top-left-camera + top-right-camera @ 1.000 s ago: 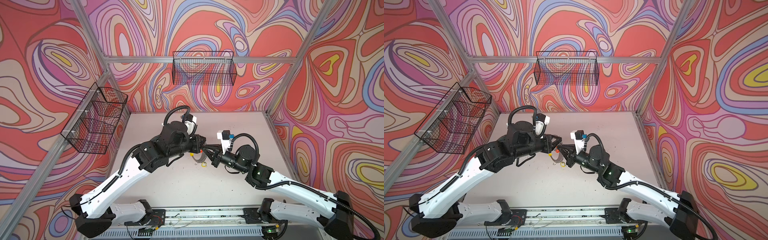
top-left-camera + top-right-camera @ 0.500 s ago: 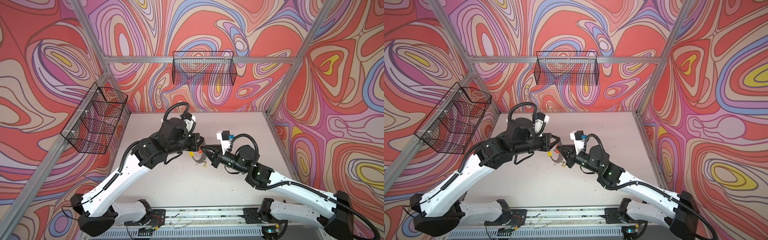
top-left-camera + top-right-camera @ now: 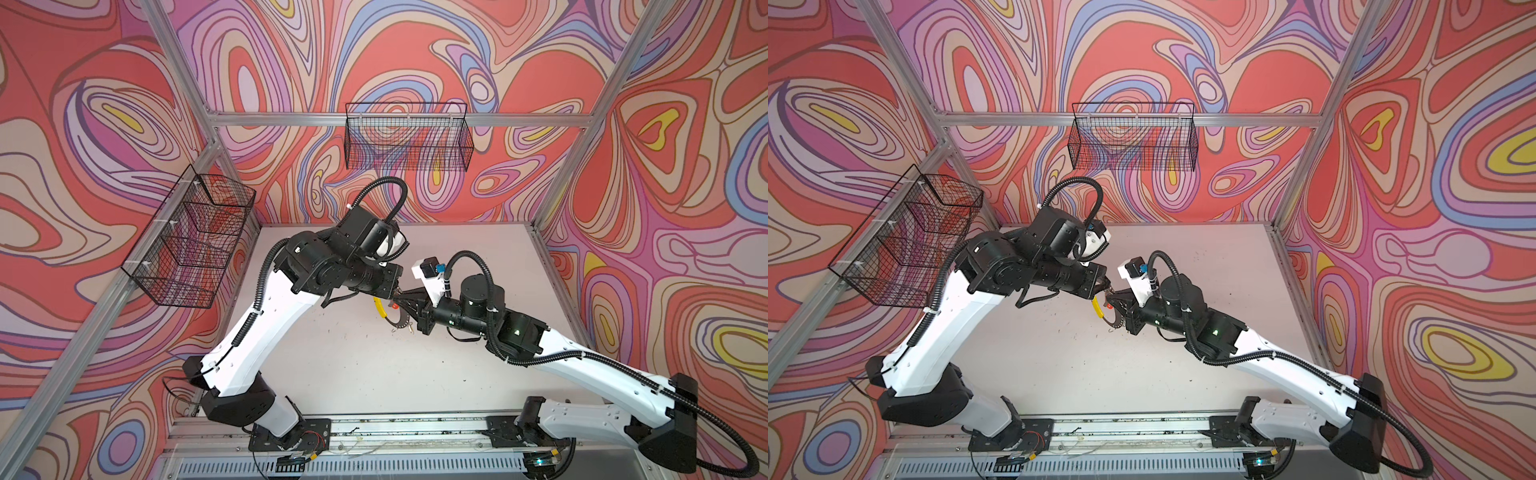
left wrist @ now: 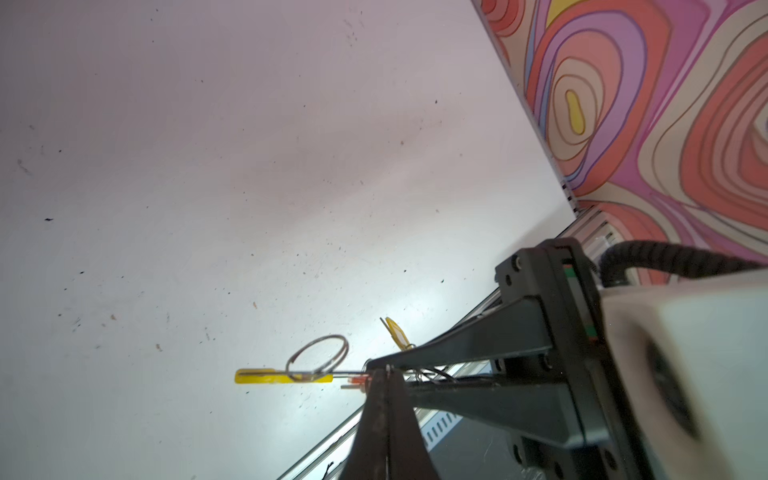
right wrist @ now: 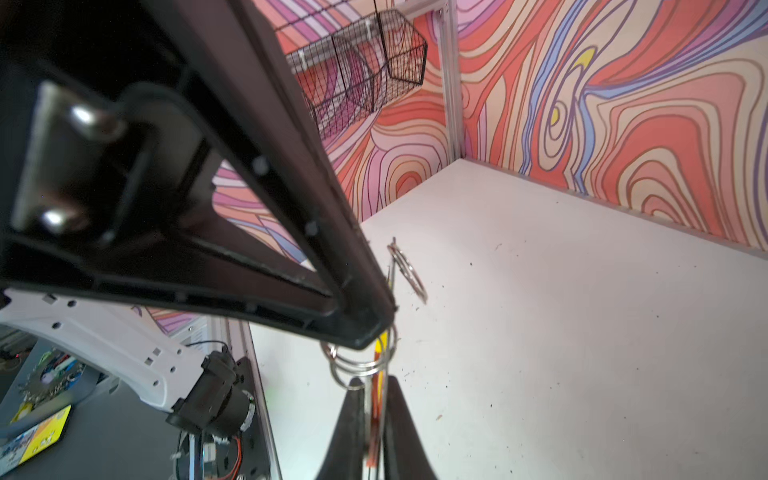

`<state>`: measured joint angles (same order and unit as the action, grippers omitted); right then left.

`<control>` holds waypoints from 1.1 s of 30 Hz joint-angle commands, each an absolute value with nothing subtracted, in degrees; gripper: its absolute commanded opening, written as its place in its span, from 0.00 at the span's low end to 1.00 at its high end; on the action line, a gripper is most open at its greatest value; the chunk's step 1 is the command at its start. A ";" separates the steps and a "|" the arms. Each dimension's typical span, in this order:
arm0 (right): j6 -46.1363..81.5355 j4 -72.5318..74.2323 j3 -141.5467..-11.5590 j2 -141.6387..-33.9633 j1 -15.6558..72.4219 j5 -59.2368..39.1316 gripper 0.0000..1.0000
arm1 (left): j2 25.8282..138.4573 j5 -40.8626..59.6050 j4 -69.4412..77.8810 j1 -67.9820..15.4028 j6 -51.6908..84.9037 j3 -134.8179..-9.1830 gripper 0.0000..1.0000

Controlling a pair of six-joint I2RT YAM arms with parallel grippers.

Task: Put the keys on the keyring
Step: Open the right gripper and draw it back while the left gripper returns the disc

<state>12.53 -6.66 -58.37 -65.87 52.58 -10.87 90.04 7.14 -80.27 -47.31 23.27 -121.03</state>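
- Working the threading step, by my read: both arms meet in mid-air over the middle of the table [image 3: 353, 365], with the keyring [image 4: 291, 378] held clear of it between them.
- right gripper [image 5: 374, 383]: jaws closed flat on the keyring plate, which shows edge-on between the fingers. That's the anchor.
- left gripper [image 4: 386, 371]: jaws fully together, tips at the ring's rim right by the red tag [image 3: 394, 306]. Can't tell whether they pinch the key, its tag or a wire loop; too small.
- The keyring's yellow arc segment [image 3: 378, 306] sits on the left arm's side in both top views.
- yellow tag [image 4: 397, 332] hangs just beside the rim near the right fingers. It looks already hooked on, not confirmed.
- Next move, my guess: the left arm walks the red-tag key's hole along a split-ring coil while the right opens and lets go. That calls for a small, slow wrist rotation, since thin wire slips easily out of a closed pinch.
- Counts: 1 keyring. 2 key tags (one red, one yellow); the key blades are not resolvable.
- Split rings: one split ring [image 4: 328, 337] shows in the left wrist view. The right wrist view shows a lone loop [image 5: 409, 272] plus a stack of coils [image 5: 357, 368] at the left fingertip. So at least two; exact total unclear.
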 commanded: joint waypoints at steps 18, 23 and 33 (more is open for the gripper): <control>7.11 -16.27 -61.63 -64.49 47.45 -22.70 0.54 | 95.05 9.07 -96.50 -50.56 18.54 -122.15 0.00; 4.83 -19.40 -63.99 -64.65 47.44 -23.73 0.59 | 95.86 10.89 -96.06 -50.61 18.84 -123.62 0.00; 3.85 -18.18 -61.98 -64.47 47.55 -28.72 0.61 | 95.73 13.41 -95.23 -49.57 19.63 -123.85 0.00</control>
